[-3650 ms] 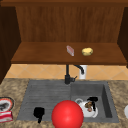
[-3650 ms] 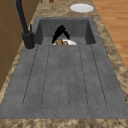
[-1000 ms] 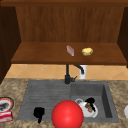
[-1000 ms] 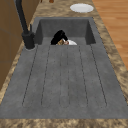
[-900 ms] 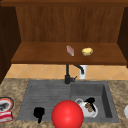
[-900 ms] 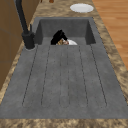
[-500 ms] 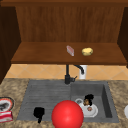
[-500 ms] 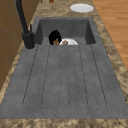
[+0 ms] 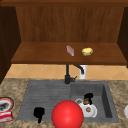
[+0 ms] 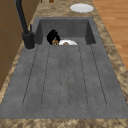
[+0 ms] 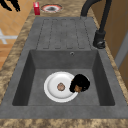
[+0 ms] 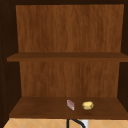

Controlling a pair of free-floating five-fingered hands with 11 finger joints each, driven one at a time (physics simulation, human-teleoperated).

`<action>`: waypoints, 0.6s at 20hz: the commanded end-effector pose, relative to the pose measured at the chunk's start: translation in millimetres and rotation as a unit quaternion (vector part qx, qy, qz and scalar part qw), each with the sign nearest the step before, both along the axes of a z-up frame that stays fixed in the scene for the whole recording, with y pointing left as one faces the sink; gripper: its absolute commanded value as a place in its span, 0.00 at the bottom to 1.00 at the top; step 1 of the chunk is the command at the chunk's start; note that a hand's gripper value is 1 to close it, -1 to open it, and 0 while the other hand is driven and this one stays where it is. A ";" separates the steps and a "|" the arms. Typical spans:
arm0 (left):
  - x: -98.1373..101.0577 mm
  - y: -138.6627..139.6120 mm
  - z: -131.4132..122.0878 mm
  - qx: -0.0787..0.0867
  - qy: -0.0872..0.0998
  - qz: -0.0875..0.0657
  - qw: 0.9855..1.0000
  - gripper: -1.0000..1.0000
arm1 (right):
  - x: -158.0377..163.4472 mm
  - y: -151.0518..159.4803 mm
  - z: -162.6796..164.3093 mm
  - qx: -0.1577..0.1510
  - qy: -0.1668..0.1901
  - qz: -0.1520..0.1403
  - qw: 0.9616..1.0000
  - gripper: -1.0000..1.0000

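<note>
Wooden shelves (image 12: 50, 106) rise above and behind the right hand (image 11: 80, 82), which is down in the basin of a dark grey sink (image 9: 106, 100). The ribbed draining board (image 10: 65, 80) stretches away to that hand's left. A big red ball (image 9: 67, 114) sits in front of the hand, between it and the left hand (image 9: 38, 113), which hangs idle over the board's front edge, its fingers pointing down.

A white plate (image 11: 53, 92) lies flat on the basin floor, directly below and just to the front of the right hand. The black tap (image 9: 67, 75) stands behind the hand. Its fingers are curled round a small brown morsel (image 11: 78, 88), held at the plate's rim, close above it. A second small bit (image 11: 60, 86) rests at the plate's middle, near the hand but apart from it.

On the lowest shelf, well above the hand, sit a pink block (image 9: 70, 50) and a yellow lump (image 9: 87, 51).

The work looks best done with the grip kept firm and low, clear of the basin walls, so the morsel neither slips nor knocks the plate.
</note>
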State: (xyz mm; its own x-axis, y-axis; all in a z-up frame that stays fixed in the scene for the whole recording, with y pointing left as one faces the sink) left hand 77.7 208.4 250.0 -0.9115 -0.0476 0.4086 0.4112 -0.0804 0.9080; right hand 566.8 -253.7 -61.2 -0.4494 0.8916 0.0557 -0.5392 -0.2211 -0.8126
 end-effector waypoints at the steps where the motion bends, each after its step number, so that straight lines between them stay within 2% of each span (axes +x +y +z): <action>1: 0.0 0.0 0.0 0.000 0.000 0.000 1.000 0.50 | -2.8 -7.3 5.9 0.006 -0.025 -0.008 1.000 1.00; 4: 0.0 0.0 0.0 0.000 0.000 0.000 1.000 0.50 | -1.3 -14.9 21.2 0.014 -0.009 0.002 1.000 1.00; 12: 0.0 0.0 0.0 0.000 0.000 0.000 1.000 0.50 | -4.7 -45.5 69.0 0.024 -0.015 0.009 1.000 1.00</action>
State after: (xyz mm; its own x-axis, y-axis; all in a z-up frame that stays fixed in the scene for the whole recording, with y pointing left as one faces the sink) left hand 77.7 208.4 250.0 -0.9115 -0.0476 0.4086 0.4112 -0.0804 0.9080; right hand 563.0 -288.0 -12.3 -0.4518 0.8891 0.0733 -0.5286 -0.2006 -0.8249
